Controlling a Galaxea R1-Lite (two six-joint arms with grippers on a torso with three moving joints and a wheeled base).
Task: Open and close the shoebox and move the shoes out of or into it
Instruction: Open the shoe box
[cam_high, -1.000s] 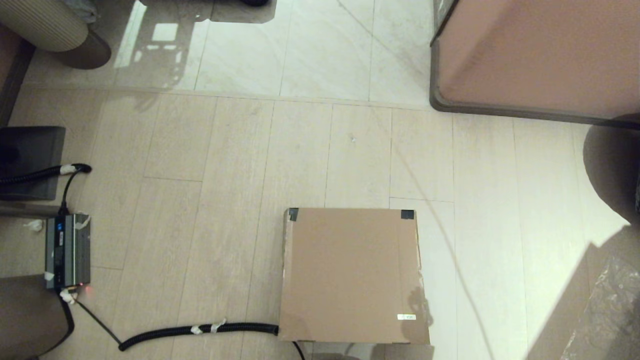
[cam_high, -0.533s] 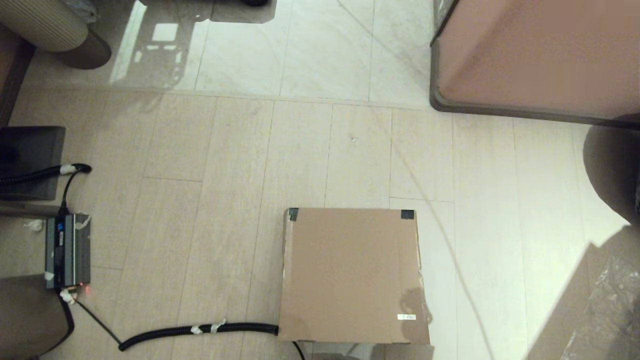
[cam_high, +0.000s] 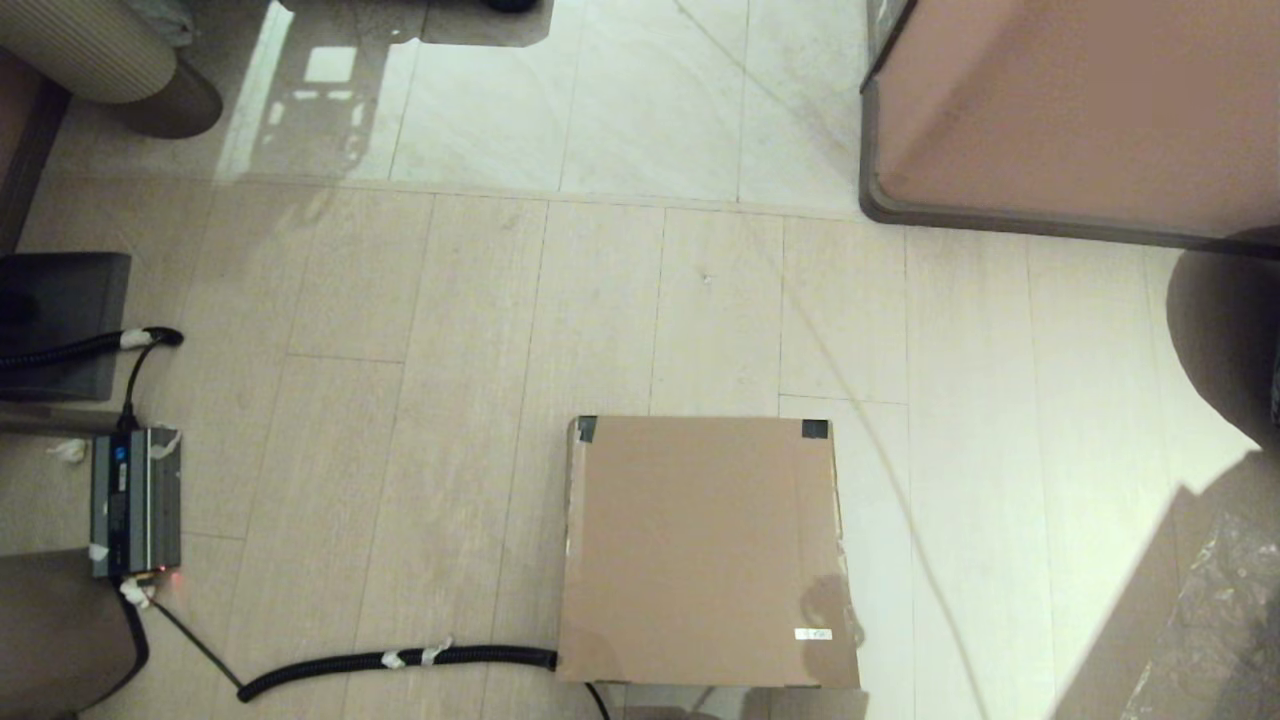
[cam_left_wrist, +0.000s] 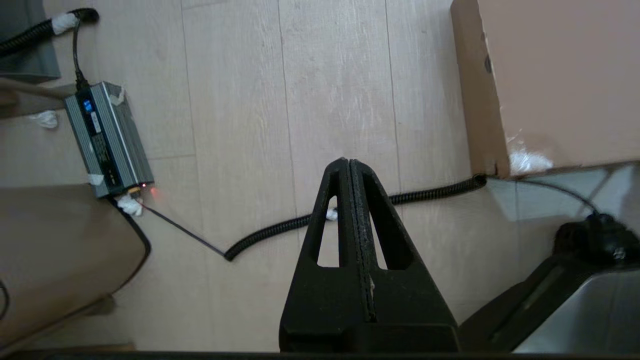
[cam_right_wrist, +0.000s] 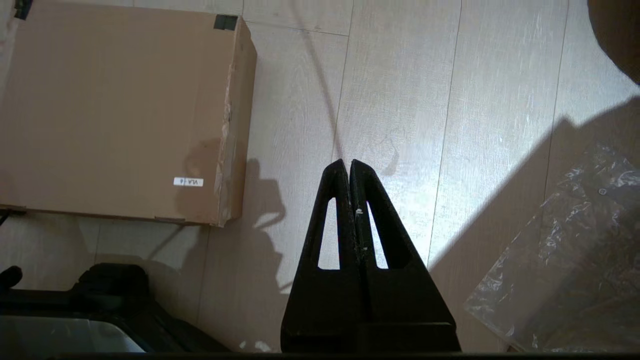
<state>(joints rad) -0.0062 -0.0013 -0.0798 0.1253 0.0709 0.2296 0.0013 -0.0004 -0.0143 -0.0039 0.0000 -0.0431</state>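
Observation:
The brown cardboard shoebox (cam_high: 705, 550) sits on the floor near the bottom centre of the head view, lid down flat, with two black-taped far corners and a small white sticker (cam_high: 812, 634). The shoes are hidden. Neither arm shows in the head view. In the left wrist view my left gripper (cam_left_wrist: 348, 162) hangs shut and empty above bare floor, with the shoebox (cam_left_wrist: 555, 80) off to one side. In the right wrist view my right gripper (cam_right_wrist: 347, 163) is shut and empty over the floor, clear of the shoebox (cam_right_wrist: 115, 110).
A large pinkish-brown block with a dark grey rim (cam_high: 1080, 110) stands at the far right. A grey power unit (cam_high: 135, 500) and a black corrugated cable (cam_high: 400, 662) lie on the floor to the left. Crinkled clear plastic (cam_right_wrist: 565, 270) lies at the right.
The shadow on the shoebox's near right corner has shifted slightly. The light and shadow on the floor at the far left have shifted too, and my right gripper has turned slightly.

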